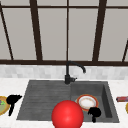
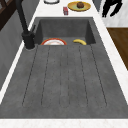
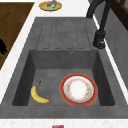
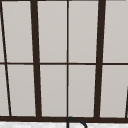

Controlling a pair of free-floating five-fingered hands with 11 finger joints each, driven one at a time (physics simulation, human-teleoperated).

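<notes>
My left hand (image 1: 12,100) hangs open over the left counter, right beside a yellow plate (image 1: 5,110) of food. My right hand (image 1: 94,112) hovers open at the front edge of the sink basin (image 1: 106,100), just in front of a red-rimmed white plate (image 1: 87,102) lying in the basin. That plate (image 3: 78,88) lies beside a banana (image 3: 38,95) on the basin floor. A big red ball (image 1: 67,114) sits at the front, left of the right hand. In the left side view the right hand (image 2: 111,7) hangs in front of the counter, fingers pointing down.
A black faucet (image 1: 68,75) stands behind the sink, and the ribbed draining board (image 1: 42,97) lies left of the basin. On the right counter are a small red packet (image 1: 122,99) and a yellow plate (image 2: 72,6) holding a brown item. Behind is a dark-framed window (image 4: 67,62).
</notes>
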